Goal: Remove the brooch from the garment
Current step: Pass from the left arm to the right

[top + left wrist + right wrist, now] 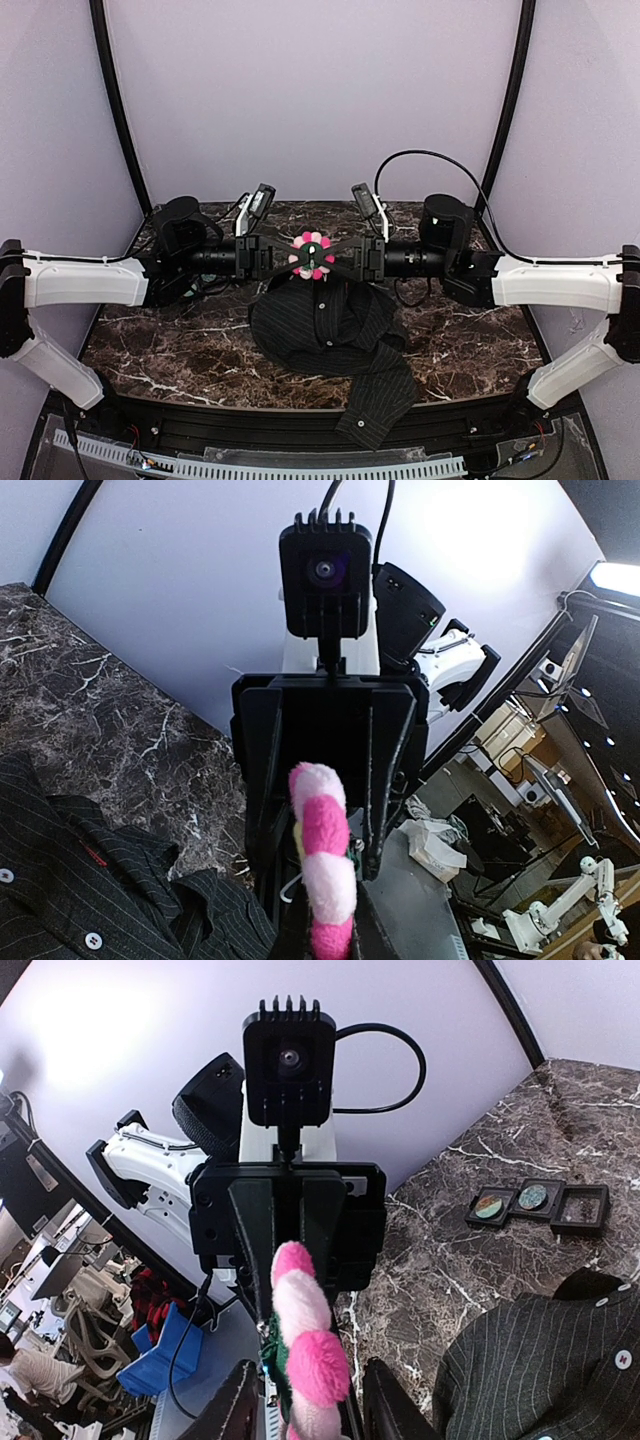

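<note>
Brooch (311, 255) — pinched in mid-air between the two arms, above the collar of the black striped shirt (330, 330). Seen edge-on from both wrists, lower petals cut off by the frame. Left gripper (290, 257) clamped on it, fingertips hard to make out. Right gripper (334, 257) jaws apart, one either side. Three small trays (540, 1203) side by side on the dark marble table (160, 340) — pale lilac walls behind.
</note>
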Motion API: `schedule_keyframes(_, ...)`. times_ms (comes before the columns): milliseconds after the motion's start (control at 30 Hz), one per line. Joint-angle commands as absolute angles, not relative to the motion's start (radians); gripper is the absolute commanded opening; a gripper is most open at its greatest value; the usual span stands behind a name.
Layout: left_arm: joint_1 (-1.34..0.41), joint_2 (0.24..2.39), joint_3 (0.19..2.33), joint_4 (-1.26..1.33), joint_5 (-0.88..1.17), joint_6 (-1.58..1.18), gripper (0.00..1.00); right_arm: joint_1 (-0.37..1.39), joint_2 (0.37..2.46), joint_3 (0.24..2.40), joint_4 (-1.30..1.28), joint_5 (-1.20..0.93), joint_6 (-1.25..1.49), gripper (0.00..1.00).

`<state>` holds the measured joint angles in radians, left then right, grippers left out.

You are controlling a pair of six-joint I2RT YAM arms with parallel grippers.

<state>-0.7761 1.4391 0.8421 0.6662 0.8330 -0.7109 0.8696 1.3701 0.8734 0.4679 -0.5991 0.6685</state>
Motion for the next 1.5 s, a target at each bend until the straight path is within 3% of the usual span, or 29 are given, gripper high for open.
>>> schedule_keyframes(0, -0.777, 1.440, 0.838, 0.672, 0.846, -0.698, 0.01, 0.864, 1.382, 0.871, 0.509, -0.632, 0.677, 0.33)
schedule_keyframes(333, -0.778, 1.444, 0.842, 0.670, 0.852, -0.699, 0.01, 0.864, 1.400, 0.874, 0.535, -0.651, 0.690, 0.24)
schedule_keyframes(767, -0.788, 1.445, 0.844, 0.663, 0.857, -0.691, 0.01, 0.864, 1.408, 0.881, 0.545, -0.656, 0.698, 0.24)
schedule_keyframes(1200, -0.792, 1.457, 0.857, 0.635, 0.860, -0.676, 0.01, 0.864, 1.419, 0.880, 0.545, -0.655, 0.700, 0.01)
schedule_keyframes(1367, -0.793, 1.460, 0.873, 0.558, 0.824, -0.642, 0.01, 0.864, 1.426, 0.884, 0.537, -0.650, 0.700, 0.00)
schedule_keyframes(1433, -0.793, 1.453, 0.884, 0.503, 0.789, -0.618, 0.04, 0.864, 1.424, 0.881, 0.537, -0.641, 0.701, 0.00)
schedule_keyframes(1467, -0.793, 1.450, 0.887, 0.477, 0.767, -0.611, 0.13, 0.864, 1.420, 0.879, 0.539, -0.630, 0.703, 0.00)
